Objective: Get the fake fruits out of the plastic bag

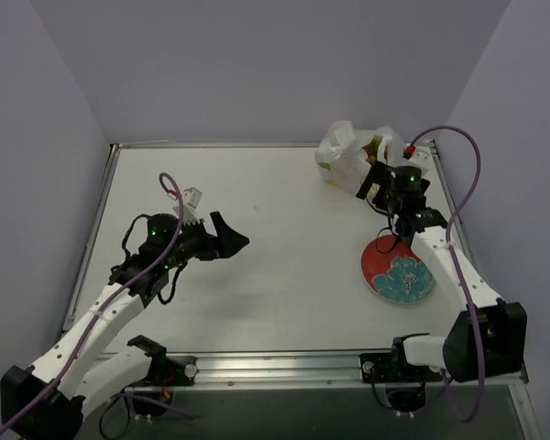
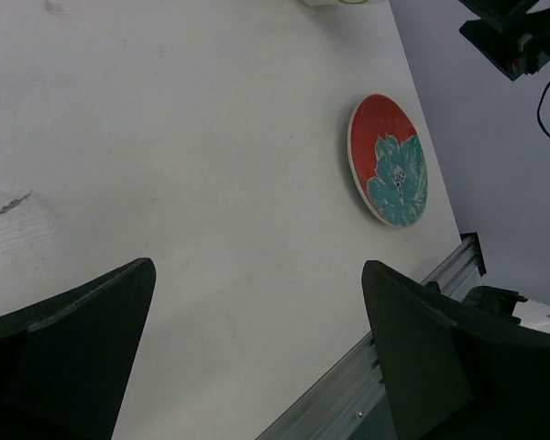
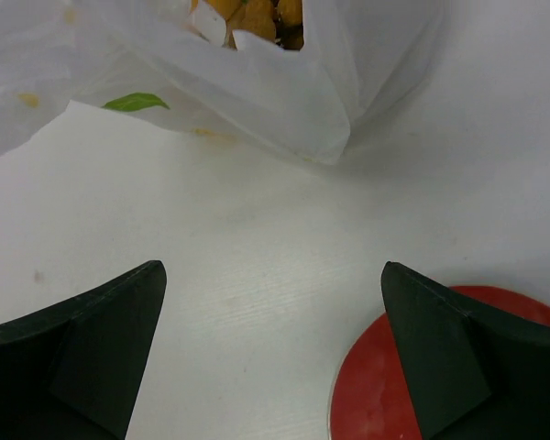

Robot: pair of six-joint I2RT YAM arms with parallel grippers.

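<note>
Fruits (image 3: 261, 16) inside crinkly white bag (image 3: 284, 92)

The white-and-black left arm (image 1: 101, 316) reaches forward with a bent elbow, its black left gripper (image 2: 257, 270) holding its fingers (image 2: 73, 357) wide apart, empty. The right arm (image 1: 449, 261) stretches far forward, right gripper (image 3: 272, 268) equally wide, empty.

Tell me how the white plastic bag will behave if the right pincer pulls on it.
Probably floppy: the plastic bag lies in thin, creased folds, so it should bunch rather than slide. The fake fruits inside may weigh it down and shift.
</note>
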